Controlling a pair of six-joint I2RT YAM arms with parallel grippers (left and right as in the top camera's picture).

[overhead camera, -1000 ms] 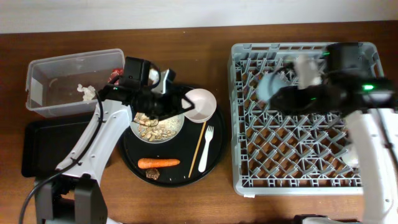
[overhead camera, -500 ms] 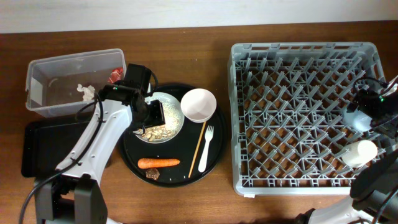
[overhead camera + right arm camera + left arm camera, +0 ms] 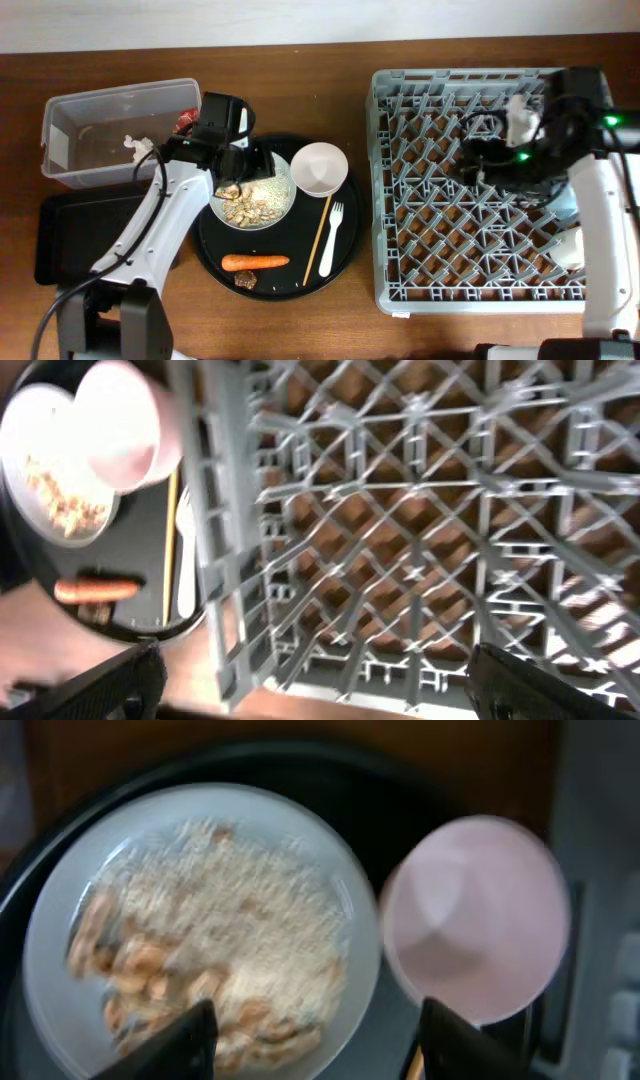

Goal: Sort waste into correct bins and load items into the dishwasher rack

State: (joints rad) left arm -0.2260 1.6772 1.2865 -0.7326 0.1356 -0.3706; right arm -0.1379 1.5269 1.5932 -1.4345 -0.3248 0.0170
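The white plate (image 3: 262, 203) with rice and beige scraps (image 3: 215, 915) sits on the round black tray. My left gripper (image 3: 240, 163) hovers just above the plate's far-left part, open and empty (image 3: 315, 1012). The pink-white bowl (image 3: 320, 168) stands right of the plate (image 3: 475, 935). The fork (image 3: 335, 232), a chopstick (image 3: 320, 238), the carrot (image 3: 255, 262) and a brown lump (image 3: 245, 281) lie on the round tray. My right gripper (image 3: 480, 152) is over the grey rack (image 3: 450, 260), open and empty (image 3: 312, 655). A white cup (image 3: 570, 246) lies in the rack's right side.
The clear tub (image 3: 90, 115) at the far left holds a white napkin (image 3: 138, 148); a red wrapper (image 3: 185, 120) shows at its right end. The flat black tray (image 3: 70, 240) lies in front of it. The round black tray (image 3: 215, 255) lies between them and the rack.
My right arm has swung from the rack's right edge to over its upper middle, leaving the light-blue cup in the rack. My left gripper has shifted left and down over the plate.
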